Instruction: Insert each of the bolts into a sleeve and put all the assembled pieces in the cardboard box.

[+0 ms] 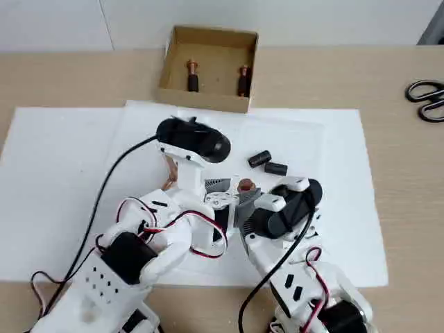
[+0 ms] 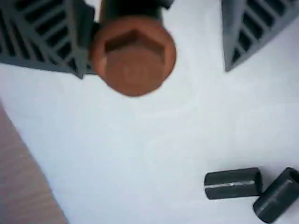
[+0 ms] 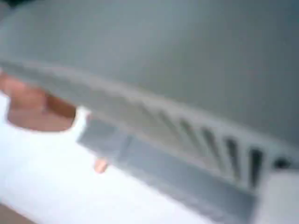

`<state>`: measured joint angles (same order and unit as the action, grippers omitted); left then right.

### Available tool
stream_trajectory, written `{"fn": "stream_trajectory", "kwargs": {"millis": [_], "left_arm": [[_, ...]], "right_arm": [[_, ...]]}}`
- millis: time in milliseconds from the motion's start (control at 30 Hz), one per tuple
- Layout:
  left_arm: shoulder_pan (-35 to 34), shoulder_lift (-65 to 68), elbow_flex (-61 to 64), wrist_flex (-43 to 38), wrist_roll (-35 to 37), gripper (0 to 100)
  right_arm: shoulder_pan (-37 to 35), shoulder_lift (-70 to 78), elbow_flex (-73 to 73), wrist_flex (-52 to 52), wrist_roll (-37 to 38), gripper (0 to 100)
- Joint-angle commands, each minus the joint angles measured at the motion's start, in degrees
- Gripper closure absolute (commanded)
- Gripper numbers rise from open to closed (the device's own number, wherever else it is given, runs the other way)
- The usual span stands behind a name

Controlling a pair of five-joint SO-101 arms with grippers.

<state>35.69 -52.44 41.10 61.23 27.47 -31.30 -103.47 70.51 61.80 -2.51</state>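
Note:
A copper bolt [image 1: 245,186] [image 2: 133,56] sits in a black sleeve [image 2: 131,7], its hex head tilted up between the two arms. My left gripper [image 1: 225,187] [image 2: 154,70] is open around it; one finger [image 2: 46,37] is close beside the piece, the other stands apart. My right gripper [image 1: 248,201] meets the piece from the near side and appears shut on it; its grey finger [image 3: 163,126] blocks most of the right wrist view, with the copper bolt [image 3: 37,107] beyond. Two loose sleeves [image 1: 260,158] [image 1: 275,168] [image 2: 232,183] [image 2: 278,200] lie just behind.
The cardboard box [image 1: 208,100] stands at the back with two assembled pieces [image 1: 192,75] [image 1: 243,80] in it. White paper [image 1: 55,173] covers the work area. Scissors [image 1: 427,97] lie at the far right. Something copper [image 1: 168,184] shows under the left arm.

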Motion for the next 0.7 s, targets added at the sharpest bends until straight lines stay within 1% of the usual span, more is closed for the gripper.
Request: {"fn": "stream_trajectory", "kwargs": {"millis": [0,100,167,200,300,367,467,500,667], "left_arm": [[-2.5,-0.7,-7.2,4.4,-0.2,82],[-5.9,-0.7,-13.8,11.0,-0.3,79],[-9.8,-0.6,-18.4,15.8,-0.6,75],[-12.1,-0.6,-20.4,18.3,-1.9,74],[-20.3,-0.4,-23.9,24.4,-9.5,73],[-26.9,-0.4,-23.7,27.5,-17.0,73],[-37.2,-0.4,-20.2,28.4,-32.1,73],[-39.6,-0.6,-18.9,28.3,-34.6,73],[-46.3,-0.8,-16.5,28.7,-35.0,73]], "right_arm": [[0.0,-0.4,-0.6,-1.5,-0.3,99.5],[1.3,-0.1,-0.5,-1.5,-0.2,99.5],[5.3,0.0,-0.5,-1.5,-0.2,99.5],[7.9,0.5,-0.8,-1.5,-0.1,99.5],[15.1,4.0,-2.1,-1.0,0.1,99.5],[17.5,9.3,-4.7,0.5,1.1,99.4],[17.4,20.2,-12.6,1.0,4.2,99.2],[17.4,24.1,-16.1,0.4,4.4,99.1],[17.4,46.9,-34.8,-7.7,4.3,99.1]]}}
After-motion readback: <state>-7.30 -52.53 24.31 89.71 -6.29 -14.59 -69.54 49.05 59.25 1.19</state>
